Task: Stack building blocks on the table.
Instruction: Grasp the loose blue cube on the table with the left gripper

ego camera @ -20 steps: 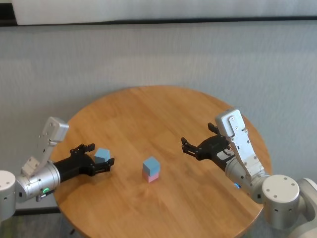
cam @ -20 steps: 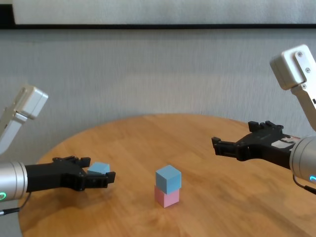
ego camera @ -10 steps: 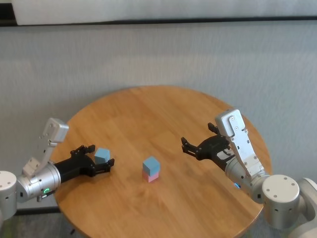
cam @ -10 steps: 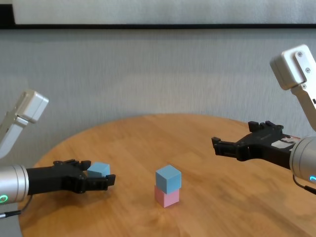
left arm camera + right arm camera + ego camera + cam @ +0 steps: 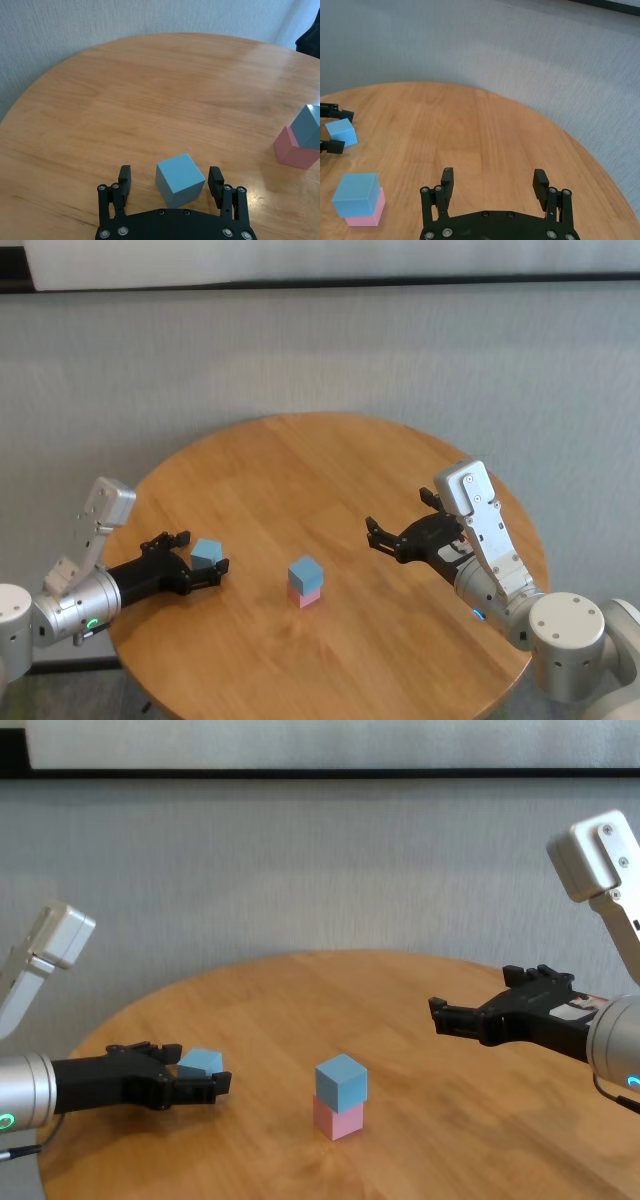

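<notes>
A light blue cube (image 5: pixel 305 571) sits on a pale pink cube (image 5: pixel 308 596) near the middle of the round wooden table (image 5: pixel 300 470). The stack also shows in the chest view (image 5: pixel 341 1081). A second light blue cube (image 5: pixel 179 176) rests on the table at the left. My left gripper (image 5: pixel 170 178) is open, low over the table, with one finger on each side of this cube and a gap on both sides. It shows in the head view (image 5: pixel 200 553) too. My right gripper (image 5: pixel 385 535) is open and empty, held above the table to the right of the stack.
The table's rim curves close behind my left gripper and under my right forearm. A grey wall (image 5: pixel 320 350) stands behind the table. Bare wood lies between the stack and each gripper.
My left arm has sunk slightly toward the table, and the blue cube stays between its open fingers. The right arm and the stack have not moved.
</notes>
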You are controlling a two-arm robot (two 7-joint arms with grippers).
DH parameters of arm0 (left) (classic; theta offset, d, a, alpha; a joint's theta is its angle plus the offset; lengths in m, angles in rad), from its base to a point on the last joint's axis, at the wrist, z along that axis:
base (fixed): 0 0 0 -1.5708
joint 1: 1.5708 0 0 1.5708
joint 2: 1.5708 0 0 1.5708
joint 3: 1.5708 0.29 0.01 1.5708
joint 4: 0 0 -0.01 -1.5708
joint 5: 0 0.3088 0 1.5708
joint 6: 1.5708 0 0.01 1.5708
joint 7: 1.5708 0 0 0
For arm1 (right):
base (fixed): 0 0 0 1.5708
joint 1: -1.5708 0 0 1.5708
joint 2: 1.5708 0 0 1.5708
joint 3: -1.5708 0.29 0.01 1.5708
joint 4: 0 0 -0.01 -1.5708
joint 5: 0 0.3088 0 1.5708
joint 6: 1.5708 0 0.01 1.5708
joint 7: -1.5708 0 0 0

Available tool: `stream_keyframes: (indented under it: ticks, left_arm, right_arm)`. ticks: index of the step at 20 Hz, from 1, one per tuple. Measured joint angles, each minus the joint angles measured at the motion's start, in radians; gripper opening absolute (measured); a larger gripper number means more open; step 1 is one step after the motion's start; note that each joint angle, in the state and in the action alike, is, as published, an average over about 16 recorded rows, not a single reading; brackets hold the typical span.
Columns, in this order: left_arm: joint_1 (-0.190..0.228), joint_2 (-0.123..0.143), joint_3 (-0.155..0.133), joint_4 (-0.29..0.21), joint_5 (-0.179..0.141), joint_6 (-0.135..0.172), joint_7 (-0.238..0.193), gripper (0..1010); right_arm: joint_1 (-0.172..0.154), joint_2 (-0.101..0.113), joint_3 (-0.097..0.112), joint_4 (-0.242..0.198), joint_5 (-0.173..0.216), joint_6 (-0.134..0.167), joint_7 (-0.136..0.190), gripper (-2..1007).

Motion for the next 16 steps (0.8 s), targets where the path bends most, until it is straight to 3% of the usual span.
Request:
stream_keyframes:
  ticks: [9,16]
  left_arm:
    - [-0.041,-0.021,-0.013,0.088,0.014,-0.038,-0.018,975]
    - [-0.071,-0.036,-0.022,0.147,0.027,-0.062,-0.028,867]
  right_arm:
    - [0.000,0.000,0.000,0.000,0.000,0.000,0.000,1000]
    - [0.000,0.000,0.000,0.000,0.000,0.000,0.000,1000]
